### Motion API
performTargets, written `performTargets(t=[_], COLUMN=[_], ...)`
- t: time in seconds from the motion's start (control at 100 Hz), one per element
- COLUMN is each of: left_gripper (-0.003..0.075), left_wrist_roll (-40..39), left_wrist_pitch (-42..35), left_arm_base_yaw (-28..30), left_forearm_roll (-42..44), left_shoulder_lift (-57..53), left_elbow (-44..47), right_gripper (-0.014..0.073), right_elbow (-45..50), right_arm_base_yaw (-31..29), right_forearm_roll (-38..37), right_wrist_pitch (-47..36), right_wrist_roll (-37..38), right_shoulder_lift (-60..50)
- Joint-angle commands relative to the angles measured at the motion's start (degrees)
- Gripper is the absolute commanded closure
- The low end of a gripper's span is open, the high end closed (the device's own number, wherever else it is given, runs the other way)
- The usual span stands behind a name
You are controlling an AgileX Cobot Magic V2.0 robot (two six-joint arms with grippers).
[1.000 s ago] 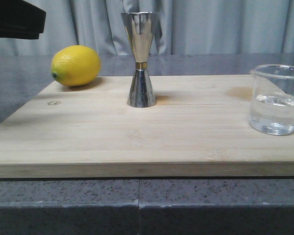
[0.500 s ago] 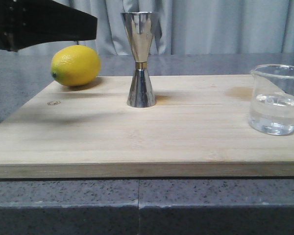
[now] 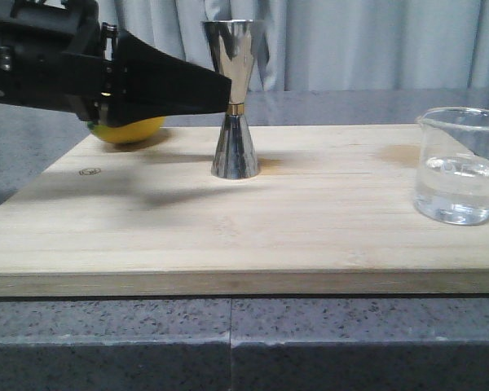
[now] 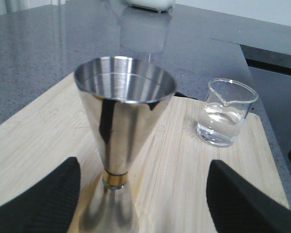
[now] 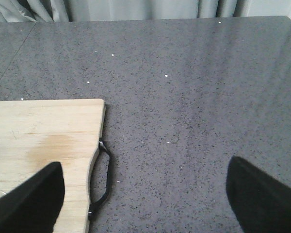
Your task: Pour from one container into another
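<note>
Steel jigger (image 3: 234, 99) upright near the middle of the wooden board (image 3: 253, 236), tall and narrow at the gold-banded waist, small base, so easy to tip. Left end effector (image 3: 216, 91) reaching in from the left at waist height, fingers spread wide apart on either side of the jigger in the left wrist view (image 4: 123, 160), nothing gripped, contact not apparent. Hard to tell from the front view whether the fingertip already touches the waist.

Main risk: one finger meeting the steel before the other and shoving the jigger sideways, toppling it toward the beaker side or skidding it across the smooth wood. Second risk: closing on the polished cone above the band instead of the waist, with the pads likely sliding along the taper and squeezing the jigger out of the grip.

Glass beaker (image 3: 461, 165) standing at the right edge of the board, well apart from the jigger, clear liquid low inside, lip seen in the left wrist view (image 4: 225, 112). Right end effector (image 5: 145, 194) open, fingers wide, hovering over the dark desk (image 5: 194, 87) past the board's handled end, holding nothing. Likely trouble there: a slippery glass wall and a spill if gripped off-centre or tilted early.

Lemon (image 3: 129, 130) mostly hidden behind the left arm, close enough to be nudged and rolled.
</note>
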Motion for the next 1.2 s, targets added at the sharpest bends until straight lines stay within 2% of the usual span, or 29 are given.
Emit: performTargets(t=[0.0, 0.29, 0.72, 1.01, 1.19], left_gripper=[0.0225, 0.0226, 0.0234, 0.0422, 0.0505], left_wrist_roll=[0.31, 0.31, 0.11, 0.11, 0.11], left_wrist_pitch=[6.22, 6.22, 6.22, 6.22, 6.22], left_arm_base_yaw=[-1.20, -4.19, -4.21, -4.21, -4.21], left_forearm_roll=[-4.76, -4.76, -4.76, -4.76, -4.76], left_shoulder_lift=[-0.26, 3.36, 4.58, 4.58, 4.58], left_elbow=[-3.20, -7.41, -7.87, -7.87, -7.87], right_gripper=[-0.0034, -0.0034, -0.0034, -0.0034, -0.0034], right_elbow=[-2.04, -2.04, -2.04, -2.04, -2.04], right_arm_base_yaw=[-0.15, -0.15, -0.15, -0.15, -0.15], right_forearm_roll=[-0.37, -0.47, -0.47, -0.47, -0.47], right_wrist_pitch=[-4.05, -4.05, -4.05, -4.05, -4.05], right_wrist_roll=[-0.30, -0.30, -0.30, -0.30, -0.30], right_shoulder_lift=[0.68, 0.68, 0.68, 0.68, 0.68])
